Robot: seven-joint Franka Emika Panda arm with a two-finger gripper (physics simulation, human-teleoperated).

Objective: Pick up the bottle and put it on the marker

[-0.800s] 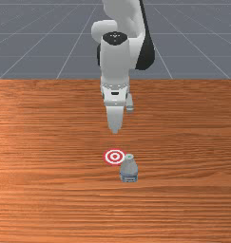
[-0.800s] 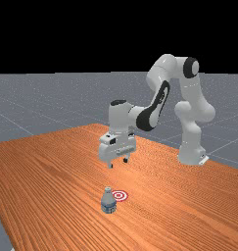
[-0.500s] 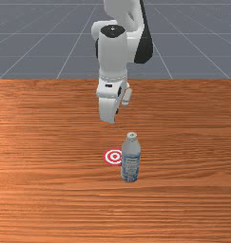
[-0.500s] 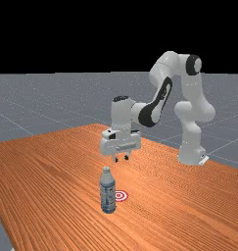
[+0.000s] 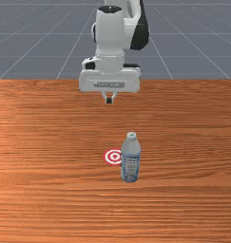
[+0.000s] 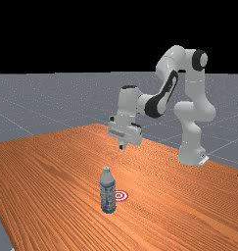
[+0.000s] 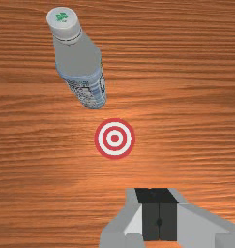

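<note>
Empty gripper, fully closed, above wooden table, upright bottle just beside ringed marker

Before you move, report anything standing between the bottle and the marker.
Nothing visible does: the upright bottle stands beside the marker, with a strip of table between them. My closed gripper hangs clear of both.

In the front view, the bottle stands up straight on the brown table. The marker lies flat just beside it, on the front view's left, with red and white rings, and the bottle hides a bit of its edge. The big white arm is at the back. Its jaws are closed together, up high, well apart from the bottle. Behind the table is a grey floor with pale lines.
</note>
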